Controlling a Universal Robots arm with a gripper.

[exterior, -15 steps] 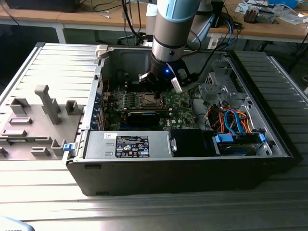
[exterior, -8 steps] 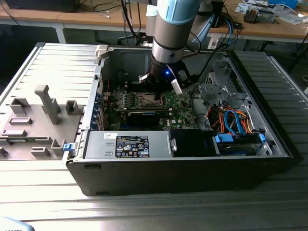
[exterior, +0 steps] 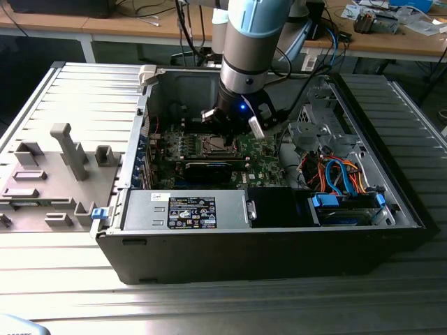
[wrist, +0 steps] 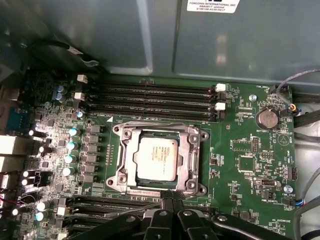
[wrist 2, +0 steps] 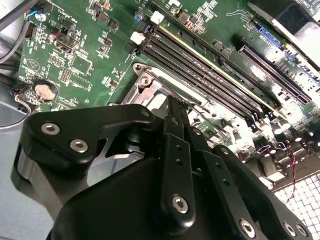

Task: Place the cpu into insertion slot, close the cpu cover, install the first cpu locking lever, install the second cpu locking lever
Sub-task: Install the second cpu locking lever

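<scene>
The first wrist view shows the cpu [wrist: 157, 158] seated under the cpu cover [wrist: 192, 155], fingers [wrist: 169, 196] together beside it

Even room light outside, deep shade down in the open case.
A blue lamp glows on the arm's wrist [exterior: 242, 107] in the exterior view; the cpu [wrist: 157, 158] gleams pale in the first wrist view, and in the second wrist view the memory slots [wrist 2: 210, 75] glare white while the near black linkage [wrist 2: 150, 190] goes soft.
</scene>
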